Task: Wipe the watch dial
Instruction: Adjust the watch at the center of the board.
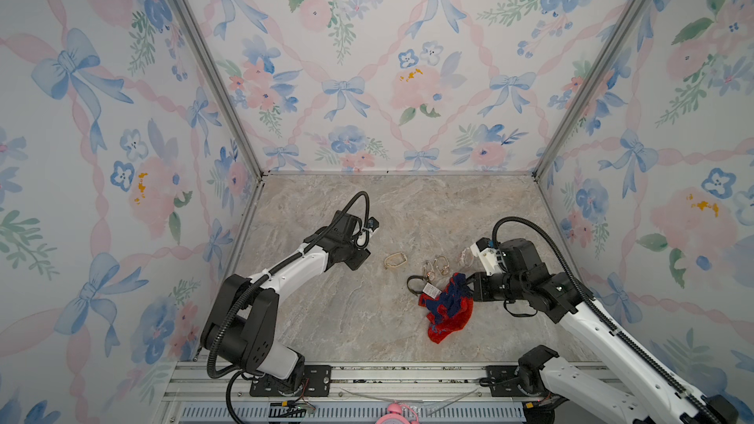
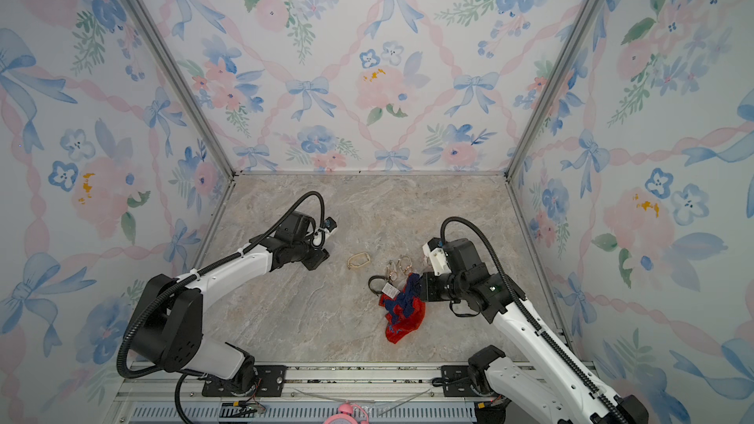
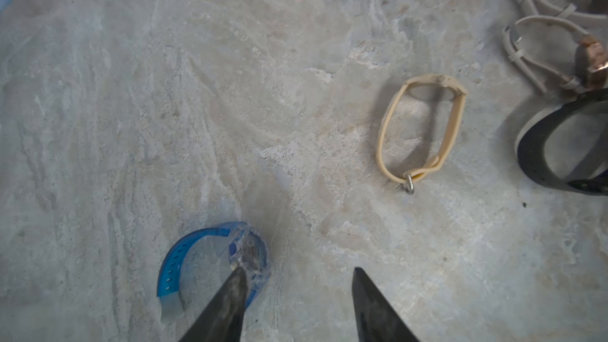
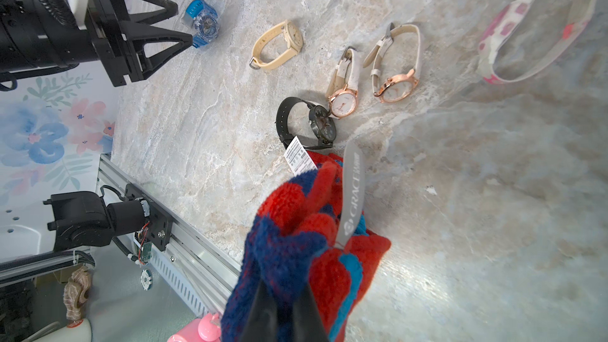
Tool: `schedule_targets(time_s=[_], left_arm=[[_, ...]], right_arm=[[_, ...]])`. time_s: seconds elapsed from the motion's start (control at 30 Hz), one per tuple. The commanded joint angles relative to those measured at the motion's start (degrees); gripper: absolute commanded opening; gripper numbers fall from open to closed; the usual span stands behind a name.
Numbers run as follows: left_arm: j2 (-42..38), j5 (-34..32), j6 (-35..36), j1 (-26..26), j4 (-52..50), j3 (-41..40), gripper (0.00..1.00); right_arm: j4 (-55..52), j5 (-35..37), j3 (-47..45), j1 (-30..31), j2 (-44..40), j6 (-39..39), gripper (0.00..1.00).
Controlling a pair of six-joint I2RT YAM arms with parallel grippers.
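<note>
A clear blue watch (image 3: 245, 251) lies on the marble table (image 3: 131, 110), its dial (image 4: 206, 25) facing sideways. My left gripper (image 3: 297, 269) is open. One of its fingertips (image 3: 237, 278) overlaps the watch case in the left wrist view and the other stands apart over bare table; nothing is between them. In the right wrist view the left gripper (image 4: 183, 23) points at the blue watch. My right gripper (image 4: 284, 291) is shut on a red and blue fluffy cloth (image 4: 296, 235). In both top views the cloth (image 1: 446, 312) (image 2: 402, 312) hangs down onto the table at the right.
A beige watch (image 1: 395, 259) lies mid-table. Beside the cloth lie a black watch (image 4: 316, 123) and two rose-gold watches (image 4: 342, 100) (image 4: 396, 87). Farther right lies a pink-patterned band (image 4: 533, 27). Walls close three sides; a metal rail (image 1: 367, 377) runs along the front.
</note>
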Motion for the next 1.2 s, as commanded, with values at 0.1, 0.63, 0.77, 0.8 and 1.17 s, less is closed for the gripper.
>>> schedule_targets(time_s=[0.1, 0.63, 0.77, 0.8, 1.17], left_arm=[[2.8, 0.0, 5.3, 2.6, -6.3, -1.0, 0.53], [13.6, -2.5, 10.0, 5.6, -5.7, 4.6, 0.50], [13.2, -3.3, 10.2, 5.8, -5.7, 5.3, 0.48], [12.9, -3.3, 10.2, 5.9, -5.5, 5.6, 0.48], [10.4, -0.7, 9.8, 5.7, -5.0, 7.1, 0.49]], right_arm=[[0.8, -1.4, -0.6, -0.7, -0.1, -0.9, 0.00], [0.7, -1.5, -2.3, -1.2, -1.3, -0.7, 0.00], [1.1, -1.9, -2.6, -1.5, -1.0, -0.7, 0.00], [1.3, -2.0, -2.6, -1.5, -0.8, -0.6, 0.00], [3.6, -2.6, -3.7, -1.5, 0.7, 0.4, 0.00]])
